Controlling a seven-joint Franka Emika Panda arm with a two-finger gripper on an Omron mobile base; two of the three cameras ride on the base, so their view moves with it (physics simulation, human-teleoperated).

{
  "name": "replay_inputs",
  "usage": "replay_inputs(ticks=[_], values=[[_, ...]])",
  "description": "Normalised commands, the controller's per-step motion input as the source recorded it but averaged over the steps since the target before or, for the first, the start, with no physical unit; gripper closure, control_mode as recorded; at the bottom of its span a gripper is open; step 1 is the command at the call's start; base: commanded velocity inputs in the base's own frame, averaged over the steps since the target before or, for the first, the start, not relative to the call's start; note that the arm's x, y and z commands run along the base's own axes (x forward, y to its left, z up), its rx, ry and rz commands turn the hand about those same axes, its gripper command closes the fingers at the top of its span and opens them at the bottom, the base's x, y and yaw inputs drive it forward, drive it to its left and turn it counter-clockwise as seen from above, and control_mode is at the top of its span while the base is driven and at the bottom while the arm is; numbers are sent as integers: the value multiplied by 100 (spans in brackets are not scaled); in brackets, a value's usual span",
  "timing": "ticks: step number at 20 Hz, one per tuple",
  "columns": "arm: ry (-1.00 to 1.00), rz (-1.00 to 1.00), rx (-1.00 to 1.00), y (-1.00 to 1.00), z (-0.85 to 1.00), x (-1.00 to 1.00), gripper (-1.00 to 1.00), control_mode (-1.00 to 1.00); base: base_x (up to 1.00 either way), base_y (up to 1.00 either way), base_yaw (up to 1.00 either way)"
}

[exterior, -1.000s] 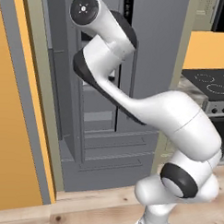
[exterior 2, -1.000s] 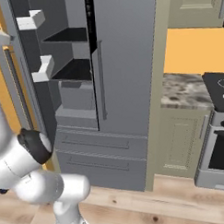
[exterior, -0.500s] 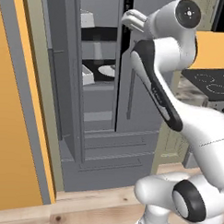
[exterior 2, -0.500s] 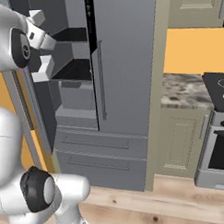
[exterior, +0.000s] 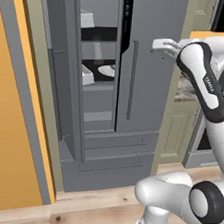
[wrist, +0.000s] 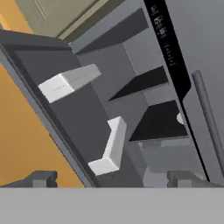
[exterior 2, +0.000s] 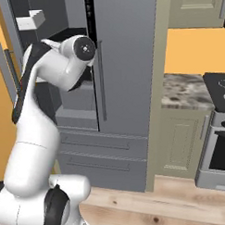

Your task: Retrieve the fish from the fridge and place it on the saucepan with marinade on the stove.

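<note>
The fridge (exterior: pixel 148 64) stands ahead with its left door swung open, showing black shelves (wrist: pixel 159 120) and white door bins (wrist: pixel 70 81). A round white plate (exterior: pixel 106 70) sits on a middle shelf. I cannot make out the fish. My gripper (wrist: pixel 113 178) is open, its two dark fingertips (wrist: pixel 41 178) spread wide with nothing between them, facing the open compartment from outside. In the left base view the hand (exterior: pixel 158 43) hovers before the closed right door at handle height. The stove (exterior 2: pixel 220 86) shows at the far right. The saucepan and the marinade are out of view.
The open fridge door (exterior: pixel 59 97) stands edge-on at the left, beside an orange wall (exterior: pixel 16 128). Grey drawers (exterior 2: pixel 102 152) fill the fridge's lower part. A marble counter (exterior 2: pixel 185 90) over a beige cabinet (exterior 2: pixel 180 144) separates fridge and stove.
The arm has swung from the left edge of the fridge opening across to the right, in front of the closed door. The gripper stayed open. The base has not moved.
</note>
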Motion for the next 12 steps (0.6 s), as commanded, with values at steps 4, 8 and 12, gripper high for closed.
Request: replay_inputs(ticks=[4, 8, 12], values=[[-30, 47, -4, -24, -43, -3, -100, -100, 0, 0, 0], [-33, 29, -16, -3, -48, -4, -100, -100, 0, 0, 0], [-15, -5, -16, 3, -38, -1, -100, -100, 0, 0, 0]])
